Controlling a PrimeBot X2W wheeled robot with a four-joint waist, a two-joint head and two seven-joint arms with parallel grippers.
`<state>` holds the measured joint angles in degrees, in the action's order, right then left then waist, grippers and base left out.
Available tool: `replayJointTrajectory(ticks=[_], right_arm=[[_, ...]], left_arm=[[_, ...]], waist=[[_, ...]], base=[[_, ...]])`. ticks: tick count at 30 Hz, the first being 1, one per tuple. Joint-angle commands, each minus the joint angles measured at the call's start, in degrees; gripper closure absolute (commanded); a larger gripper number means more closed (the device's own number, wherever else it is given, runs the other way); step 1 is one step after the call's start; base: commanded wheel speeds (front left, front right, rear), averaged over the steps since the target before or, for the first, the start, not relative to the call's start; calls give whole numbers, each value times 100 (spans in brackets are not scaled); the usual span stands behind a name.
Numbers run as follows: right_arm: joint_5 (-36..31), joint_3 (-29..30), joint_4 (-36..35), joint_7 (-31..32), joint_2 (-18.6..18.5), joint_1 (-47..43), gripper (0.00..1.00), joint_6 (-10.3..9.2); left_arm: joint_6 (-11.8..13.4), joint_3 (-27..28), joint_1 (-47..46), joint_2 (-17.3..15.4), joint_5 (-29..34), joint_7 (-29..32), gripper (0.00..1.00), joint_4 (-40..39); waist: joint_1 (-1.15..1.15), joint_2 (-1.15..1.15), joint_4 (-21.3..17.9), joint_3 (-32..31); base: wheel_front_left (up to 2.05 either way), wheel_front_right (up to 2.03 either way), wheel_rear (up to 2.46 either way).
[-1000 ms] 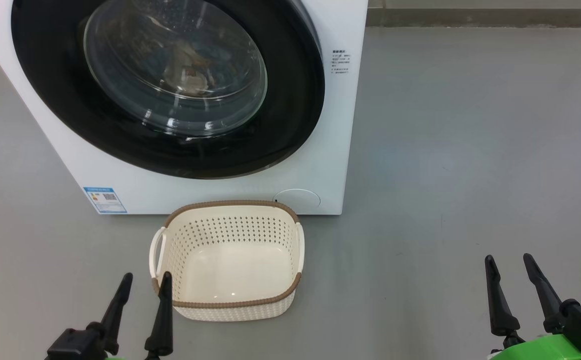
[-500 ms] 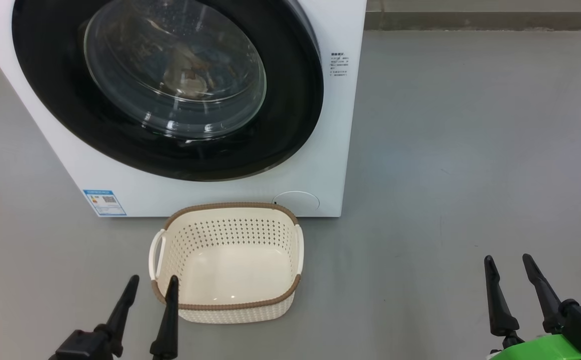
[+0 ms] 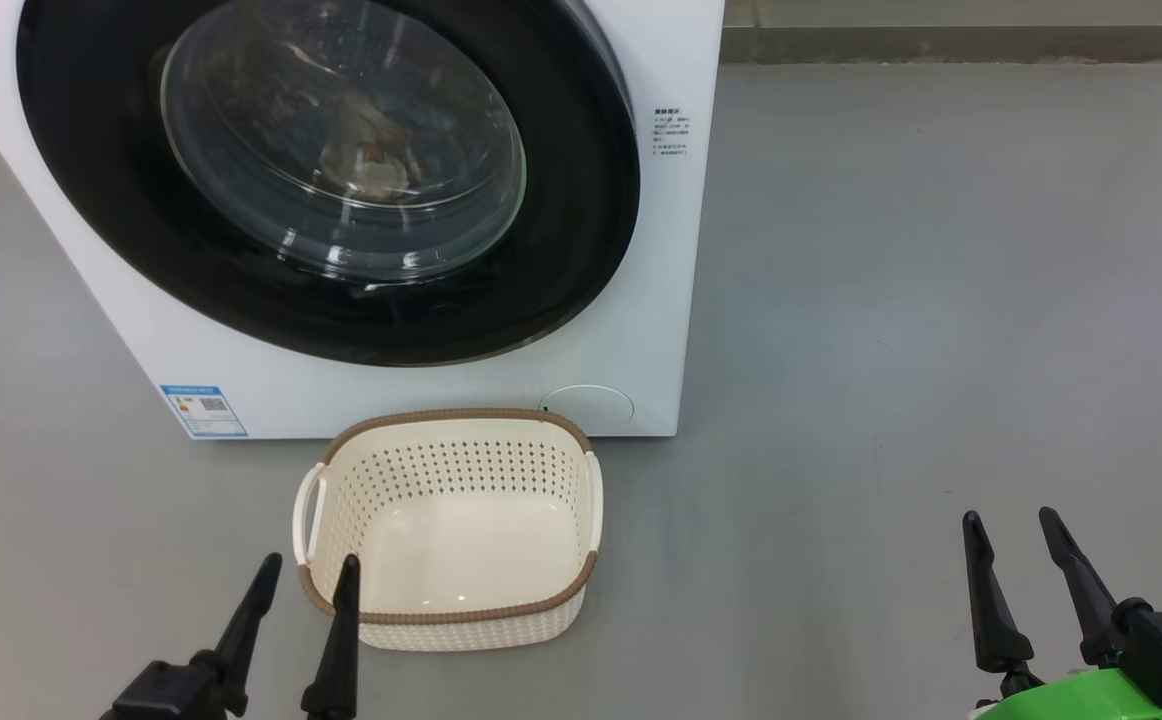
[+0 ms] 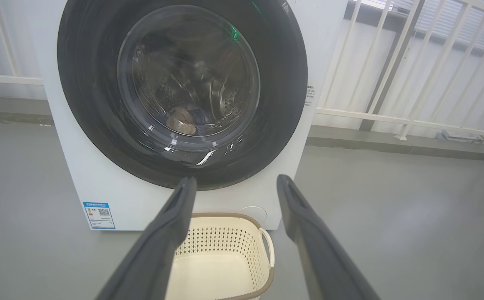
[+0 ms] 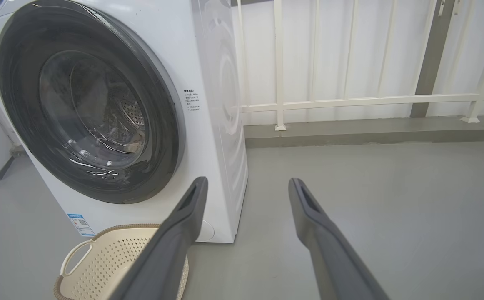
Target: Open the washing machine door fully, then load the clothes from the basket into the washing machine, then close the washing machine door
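Close to finished, by the look of it. On the floor (image 3: 891,300), one washing machine (image 3: 676,300), with its one washing machine door (image 3: 581,200) lying flat against the front, apparently shut; whether latched, cannot tell. Behind the glass bowl, down in the drum, the clothes (image 3: 366,160): a crumpled brownish and bluish heap, too blurred by reflections for a count of pieces. Just before the foot of the machine, toward its right front corner, one basket (image 3: 461,415), upright and empty down to its cream bottom, with two white handles, one per side. So: opening done, loading done, closing seemingly done; left over, at most, a check of the latch.

Two hands, both released and holding nothing. Left hand (image 3: 309,562) low at the near left corner of the basket, its two fingers apart, one of them over the brown rim or just beside it, hard to say which. Right hand (image 3: 1007,516) well off to the right above the floor, fingers likewise spread, far from basket and machine.

Also counted: one blue label (image 3: 203,410) at the lower left of the machine front, one round flap (image 3: 589,405) at the lower right, one block of small print beside the door.
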<state>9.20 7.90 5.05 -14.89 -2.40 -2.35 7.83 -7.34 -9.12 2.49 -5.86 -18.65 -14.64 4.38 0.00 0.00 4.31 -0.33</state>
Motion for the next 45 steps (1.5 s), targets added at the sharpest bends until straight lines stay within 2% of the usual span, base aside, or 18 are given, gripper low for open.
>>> replayJointTrajectory(ticks=[1,5,6,12,16,20,45], right_arm=[[5,-173,-137,-11,-48,120,0,-34],[3,-186,-142,-11,-48,118,0,-34],[1,-14,5,1,0,1,100,0],[136,10,262,63,36,13,100,0],[474,2,280,154,32,40,100,-1],[741,-11,300,215,30,63,100,-2],[2402,-44,428,631,13,236,100,-9]], left_arm=[[-14,168,-96,-82,-34,-36,0,-155],[-14,206,-88,-82,9,-36,0,-172],[0,19,1,-2,2,1,100,-7],[6,-3,33,55,-127,27,100,189],[7,44,6,43,-448,94,100,212],[7,77,-26,37,-700,149,100,243],[-2,306,-218,24,-2243,503,100,420]], waist=[[0,0,-2,-1],[0,0,3,-1],[0,0,2,-1],[1,0,-1,0],[13,0,-24,-12],[1,0,-38,0],[0,0,-124,14]], base=[[0,0,0],[0,0,0],[0,0,0],[0,0,0],[0,0,0],[0,0,0],[0,0,0]])
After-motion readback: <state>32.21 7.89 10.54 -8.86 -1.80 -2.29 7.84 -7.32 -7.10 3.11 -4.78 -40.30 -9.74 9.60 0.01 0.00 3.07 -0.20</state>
